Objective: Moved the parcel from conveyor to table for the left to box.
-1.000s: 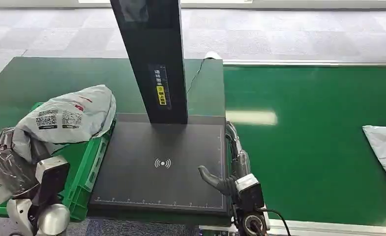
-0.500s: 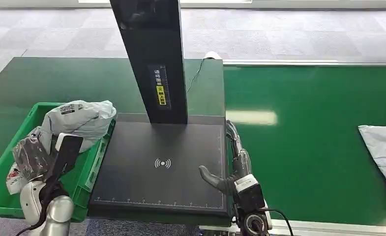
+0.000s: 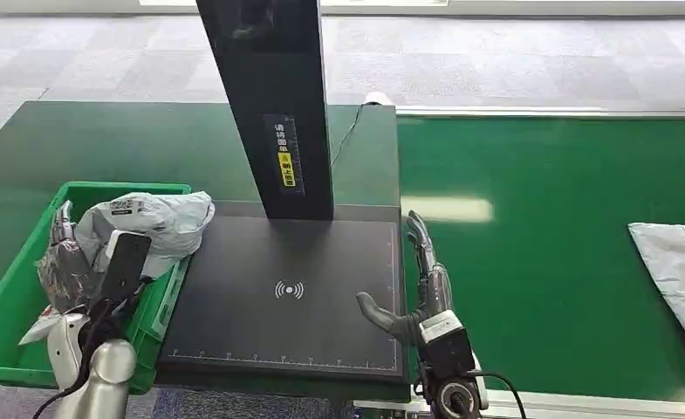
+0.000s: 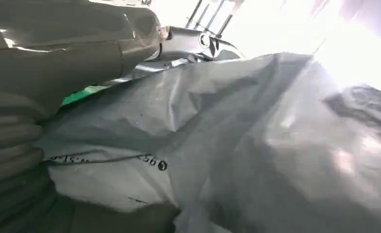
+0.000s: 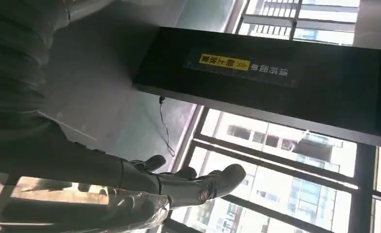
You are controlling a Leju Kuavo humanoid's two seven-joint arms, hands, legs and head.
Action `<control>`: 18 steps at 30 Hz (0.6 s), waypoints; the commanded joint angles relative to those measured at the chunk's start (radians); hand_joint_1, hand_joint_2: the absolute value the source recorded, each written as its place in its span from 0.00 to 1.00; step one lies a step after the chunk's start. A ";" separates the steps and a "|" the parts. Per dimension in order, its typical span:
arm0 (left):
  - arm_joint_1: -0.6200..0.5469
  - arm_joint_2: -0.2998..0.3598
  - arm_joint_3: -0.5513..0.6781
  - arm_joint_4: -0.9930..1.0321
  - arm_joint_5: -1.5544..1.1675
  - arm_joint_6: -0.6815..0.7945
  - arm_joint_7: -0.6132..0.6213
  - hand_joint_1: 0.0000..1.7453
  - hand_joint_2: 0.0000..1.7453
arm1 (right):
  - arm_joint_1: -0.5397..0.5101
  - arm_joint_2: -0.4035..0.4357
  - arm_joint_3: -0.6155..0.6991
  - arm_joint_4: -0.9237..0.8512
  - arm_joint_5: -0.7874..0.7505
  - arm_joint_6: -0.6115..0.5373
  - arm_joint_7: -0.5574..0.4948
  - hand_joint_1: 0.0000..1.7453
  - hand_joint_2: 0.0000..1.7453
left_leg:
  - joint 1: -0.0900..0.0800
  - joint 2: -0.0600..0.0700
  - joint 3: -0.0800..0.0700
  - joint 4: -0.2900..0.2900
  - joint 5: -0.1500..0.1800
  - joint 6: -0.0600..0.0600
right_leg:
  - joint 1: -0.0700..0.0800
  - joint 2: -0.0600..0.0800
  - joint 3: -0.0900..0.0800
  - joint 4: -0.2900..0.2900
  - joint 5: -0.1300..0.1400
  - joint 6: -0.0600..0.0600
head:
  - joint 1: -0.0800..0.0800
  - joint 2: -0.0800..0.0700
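Parcel [image 3: 151, 225] lies in the green bin [image 3: 7, 301], gripped by the left robot hand [image 3: 64, 262]; right robot hand [image 3: 413, 292] spread, empty.

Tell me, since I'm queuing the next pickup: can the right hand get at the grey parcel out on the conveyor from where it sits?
Probably yes. The right hand is open at the belt's edge, and bare green conveyor lies between it and the grey parcel, though it is a long reach.

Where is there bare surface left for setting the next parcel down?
The dark scan pad is bare between the green bin and the right hand. The conveyor belt is bare up to the incoming parcel. The bin is crowded by the grey parcel and left hand.
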 commanded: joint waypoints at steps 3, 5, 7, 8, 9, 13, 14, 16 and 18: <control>0.026 -0.004 -0.004 -0.059 0.139 0.267 -0.190 0.00 1.00 | -0.022 -0.020 0.021 0.032 -0.007 -0.007 0.008 0.00 1.00 | 0.000 0.000 -0.001 0.000 0.000 0.001 | 0.001 0.002 -0.001 -0.001 0.001 0.000 | 0.000 0.000; 0.031 -0.009 -0.001 -0.068 0.156 0.297 -0.213 0.00 1.00 | -0.026 -0.022 0.025 0.037 -0.009 -0.008 0.008 0.00 1.00 | 0.000 0.000 -0.001 0.000 0.000 0.001 | 0.000 0.001 0.000 0.000 0.000 0.000 | 0.000 0.000; 0.038 -0.050 0.045 -0.117 0.181 0.301 -0.305 0.00 1.00 | -0.035 -0.025 0.035 0.053 -0.015 -0.011 0.006 0.00 1.00 | 0.000 0.000 -0.001 0.000 0.000 0.001 | 0.000 0.002 0.000 -0.001 0.001 0.000 | 0.000 0.000; 0.038 -0.050 0.045 -0.117 0.181 0.301 -0.305 0.00 1.00 | -0.035 -0.025 0.035 0.053 -0.015 -0.011 0.006 0.00 1.00 | 0.000 0.000 0.000 0.000 0.000 0.001 | 0.000 0.002 0.000 -0.001 0.000 0.000 | 0.000 0.000; 0.040 -0.076 0.069 -0.139 0.198 0.301 -0.359 0.00 1.00 | -0.039 -0.025 0.041 0.061 -0.017 -0.012 0.005 0.00 1.00 | 0.001 0.000 -0.001 0.000 0.000 0.001 | 0.001 0.002 -0.001 -0.001 0.001 0.000 | 0.000 0.000; 0.048 -0.119 0.083 -0.166 0.237 0.301 -0.462 0.00 1.00 | -0.052 -0.026 0.049 0.079 -0.024 -0.017 0.003 0.00 1.00 | 0.001 0.001 -0.001 0.000 0.000 0.001 | 0.001 0.002 0.000 -0.001 0.001 0.000 | 0.000 0.000; 0.048 -0.121 0.078 -0.165 0.238 0.301 -0.463 0.00 1.00 | -0.052 -0.026 0.049 0.079 -0.024 -0.017 0.003 0.00 1.00 | 0.000 0.000 -0.001 0.000 0.000 0.001 | 0.000 0.002 0.000 -0.001 0.001 0.000 | 0.000 0.000; 0.048 -0.121 0.078 -0.165 0.238 0.301 -0.463 0.00 1.00 | -0.052 -0.026 0.049 0.079 -0.024 -0.017 0.003 0.00 1.00 | 0.000 0.000 -0.001 0.000 0.000 0.001 | 0.000 0.002 0.000 -0.001 0.001 0.000 | 0.000 0.000; 0.047 -0.116 0.065 -0.163 0.246 0.301 -0.470 0.00 1.00 | -0.051 -0.028 0.049 0.078 -0.024 -0.017 0.003 0.00 1.00 | 0.000 0.000 -0.001 0.000 0.001 0.001 | 0.000 0.002 0.000 -0.001 0.001 0.000 | 0.000 0.000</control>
